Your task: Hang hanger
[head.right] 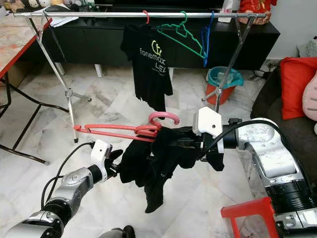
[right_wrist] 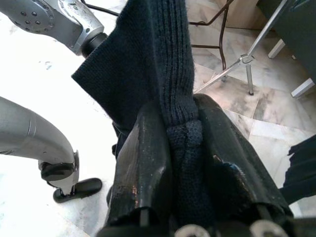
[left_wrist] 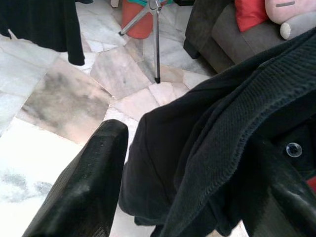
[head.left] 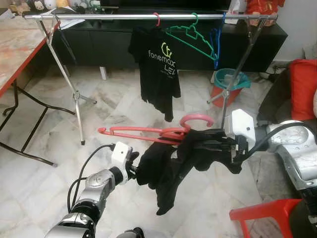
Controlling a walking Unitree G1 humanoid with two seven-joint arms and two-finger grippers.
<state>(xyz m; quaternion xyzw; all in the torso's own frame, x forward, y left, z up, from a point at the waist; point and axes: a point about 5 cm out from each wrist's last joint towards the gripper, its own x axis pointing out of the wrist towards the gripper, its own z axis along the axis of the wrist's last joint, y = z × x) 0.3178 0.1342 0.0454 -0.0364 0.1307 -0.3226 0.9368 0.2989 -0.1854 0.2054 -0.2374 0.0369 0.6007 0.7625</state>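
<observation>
While right gripper (right_wrist: 183, 148) pinched black knit garment (head.right: 158, 163) on pink hanger (head.right: 124, 130), well short of rail (head.left: 148, 16), left gripper (left_wrist: 197, 197), spread, straddled hem. Risk: garment slipping off tilted hanger.

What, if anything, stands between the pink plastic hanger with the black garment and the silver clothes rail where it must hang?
Nothing visible blocks the way. The pink plastic hanger is held below the silver clothes rail, with open floor between. The rail's left stretch is bare; the hung black T-shirt, green hanger and blue hanger sit further right.
</observation>
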